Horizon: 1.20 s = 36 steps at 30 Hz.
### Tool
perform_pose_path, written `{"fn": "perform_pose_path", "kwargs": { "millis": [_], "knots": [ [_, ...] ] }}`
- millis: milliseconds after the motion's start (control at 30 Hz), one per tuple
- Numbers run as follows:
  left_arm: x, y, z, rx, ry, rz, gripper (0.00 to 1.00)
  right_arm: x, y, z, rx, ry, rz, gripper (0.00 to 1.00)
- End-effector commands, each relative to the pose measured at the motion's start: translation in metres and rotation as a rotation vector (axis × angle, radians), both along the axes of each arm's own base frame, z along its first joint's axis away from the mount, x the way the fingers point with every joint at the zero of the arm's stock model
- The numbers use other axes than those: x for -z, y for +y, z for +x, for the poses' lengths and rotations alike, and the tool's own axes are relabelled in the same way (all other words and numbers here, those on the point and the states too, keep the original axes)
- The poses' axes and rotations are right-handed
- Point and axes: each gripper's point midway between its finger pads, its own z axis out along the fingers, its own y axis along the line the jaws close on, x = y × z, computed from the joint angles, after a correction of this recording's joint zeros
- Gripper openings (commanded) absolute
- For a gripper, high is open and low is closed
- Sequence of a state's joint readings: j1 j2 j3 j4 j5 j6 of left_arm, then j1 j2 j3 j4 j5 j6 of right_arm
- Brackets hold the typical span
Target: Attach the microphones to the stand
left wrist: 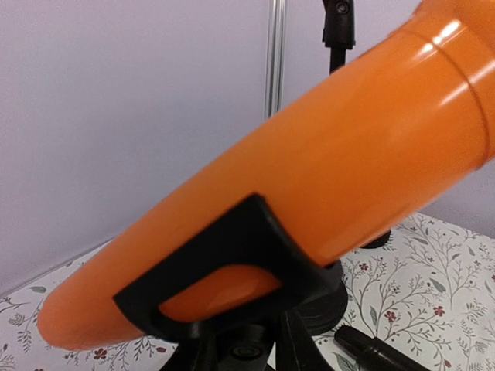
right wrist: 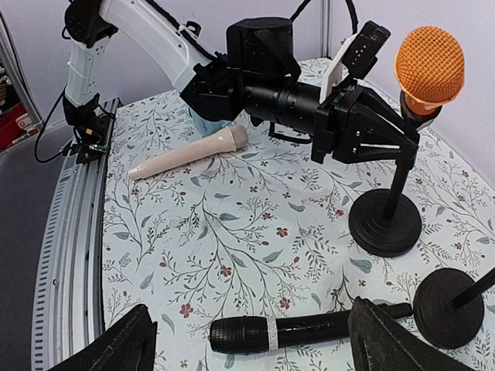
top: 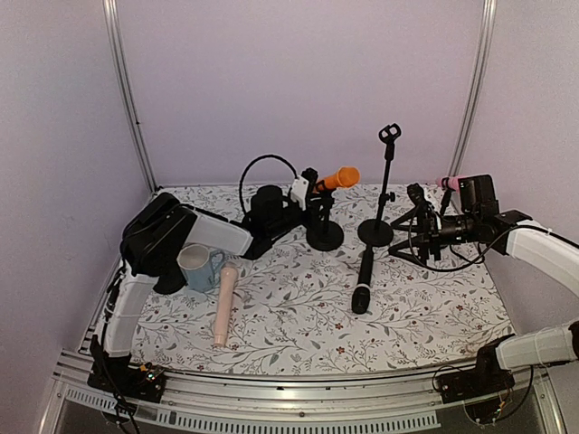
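An orange microphone (top: 340, 177) (left wrist: 309, 162) sits in the black clip (left wrist: 224, 259) of a short stand (top: 324, 233) (right wrist: 384, 222). My left gripper (top: 308, 195) (left wrist: 244, 352) is shut on that stand's neck just under the clip. A black microphone (top: 363, 282) (right wrist: 298, 331) lies flat on the cloth. My right gripper (top: 418, 224) (right wrist: 251, 313) hovers over it, fingers wide open and apart from it. The beige-pink microphone (top: 223, 303) (right wrist: 189, 151) lies at the left. Part of a pink microphone (top: 450, 182) shows behind my right wrist. A tall stand (top: 387, 181) has nothing in its clip.
A blue-and-white mug (top: 200, 266) stands beside the beige microphone's head. The tall stand's round base (top: 375, 232) (right wrist: 448, 308) sits close to the black microphone's tail. My right arm (top: 412, 246) and cables crowd the right side. Purple walls enclose the floral cloth (top: 298, 316).
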<state>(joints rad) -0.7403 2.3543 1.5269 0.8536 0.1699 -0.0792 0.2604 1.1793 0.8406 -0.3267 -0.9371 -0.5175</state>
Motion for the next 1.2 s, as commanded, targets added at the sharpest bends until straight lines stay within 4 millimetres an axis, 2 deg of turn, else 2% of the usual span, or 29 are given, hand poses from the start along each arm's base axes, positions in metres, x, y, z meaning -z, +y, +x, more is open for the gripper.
{"fn": "perform_pose_path", "kwargs": {
  "millis": [0,267,500,567,667,833,933,1067,1167],
  "knots": [
    [-0.051,0.007,0.017,-0.035,-0.094,-0.113,0.0,-0.001,-0.001,0.002,0.005,-0.032,0.006,0.88],
    [-0.044,0.02,0.037,-0.131,-0.066,-0.098,0.0,0.0,-0.002,0.004,0.013,-0.034,0.003,0.87],
    [-0.039,0.022,0.039,-0.136,-0.046,-0.098,0.0,0.001,-0.001,0.005,0.014,-0.032,0.003,0.86],
    [-0.039,0.024,0.039,-0.145,-0.04,-0.1,0.1,0.001,-0.001,0.005,0.015,-0.031,0.004,0.86],
    [-0.04,0.028,0.038,-0.171,-0.035,-0.1,0.31,0.0,-0.001,0.007,0.017,-0.029,0.007,0.86],
    [-0.035,0.037,0.028,-0.218,-0.011,-0.088,0.5,-0.007,-0.002,0.015,0.046,-0.026,0.007,0.85],
    [-0.031,0.044,0.018,-0.254,-0.001,-0.078,0.56,-0.012,-0.004,0.023,0.08,-0.031,0.001,0.85],
    [-0.021,0.054,0.001,-0.271,0.034,-0.068,0.58,-0.025,-0.015,0.041,0.152,-0.044,0.001,0.83],
    [-0.019,0.058,-0.02,-0.266,0.046,-0.056,0.57,-0.037,-0.039,0.072,0.28,-0.061,-0.004,0.8]
  ]
}}
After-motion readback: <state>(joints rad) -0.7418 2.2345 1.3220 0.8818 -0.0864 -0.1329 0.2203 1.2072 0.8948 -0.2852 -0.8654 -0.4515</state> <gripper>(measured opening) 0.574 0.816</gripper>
